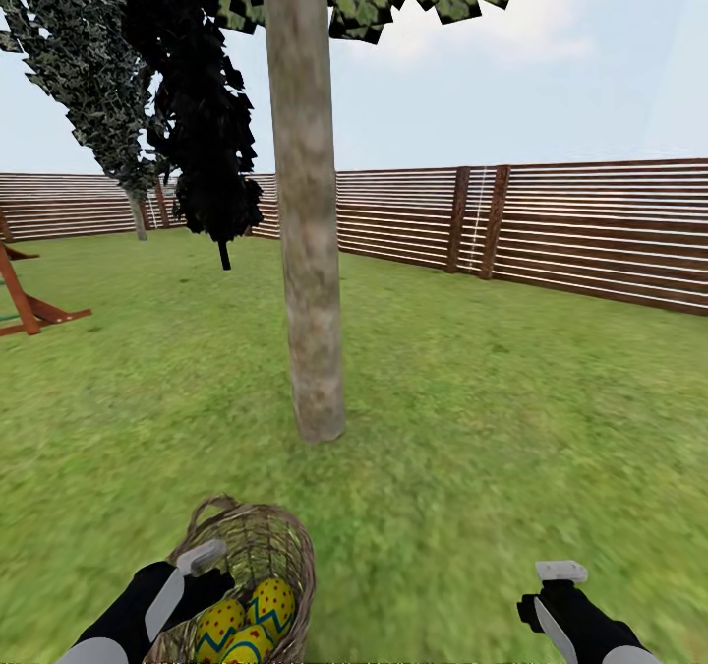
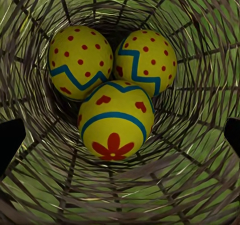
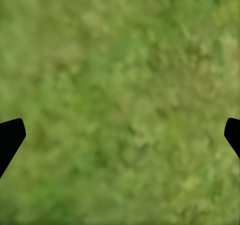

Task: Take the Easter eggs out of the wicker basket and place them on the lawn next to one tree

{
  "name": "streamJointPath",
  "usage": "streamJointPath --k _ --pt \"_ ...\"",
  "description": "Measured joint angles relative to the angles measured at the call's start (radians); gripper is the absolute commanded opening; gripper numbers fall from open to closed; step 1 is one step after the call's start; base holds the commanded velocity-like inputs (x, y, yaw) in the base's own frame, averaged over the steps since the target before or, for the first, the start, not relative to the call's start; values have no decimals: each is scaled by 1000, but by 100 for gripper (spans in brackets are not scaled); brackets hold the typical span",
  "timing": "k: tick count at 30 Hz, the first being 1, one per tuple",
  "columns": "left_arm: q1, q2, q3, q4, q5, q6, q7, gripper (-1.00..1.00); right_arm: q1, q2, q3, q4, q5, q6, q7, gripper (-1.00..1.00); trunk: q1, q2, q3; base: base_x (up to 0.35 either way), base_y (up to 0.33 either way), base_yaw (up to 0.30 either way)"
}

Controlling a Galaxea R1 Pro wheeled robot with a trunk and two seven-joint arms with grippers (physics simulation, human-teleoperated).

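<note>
Getting ready to pick the first egg: left gripper (image 1: 202, 585) open wide, hanging over the brown woven wicker basket (image 1: 285, 546) at the bottom left of the head picture, near the pale straight tree trunk (image 1: 307, 251) in the middle. Three yellow eggs with blue zigzags and red dots (image 2: 116, 120), all touching, all in the one basket. Next, going down to pinch one egg gently; right gripper (image 1: 551, 600) open too, over bare green grass (image 3: 120, 85) at the bottom right.

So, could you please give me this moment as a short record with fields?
eggs: all three Easter eggs lie in the wicker basket
left gripper: open, over the basket's mouth
right gripper: open, empty, over bare lawn
tree: pale trunk just beyond the basket
fence: brown slats behind
</note>
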Motion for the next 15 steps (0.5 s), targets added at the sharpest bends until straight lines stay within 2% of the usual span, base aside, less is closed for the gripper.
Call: streamJointPath --k 15 --pt "0 -1 0 2 -1 0 0 100 0 0 0 0 0 0 0 100 58 -105 -47 0 0 0"
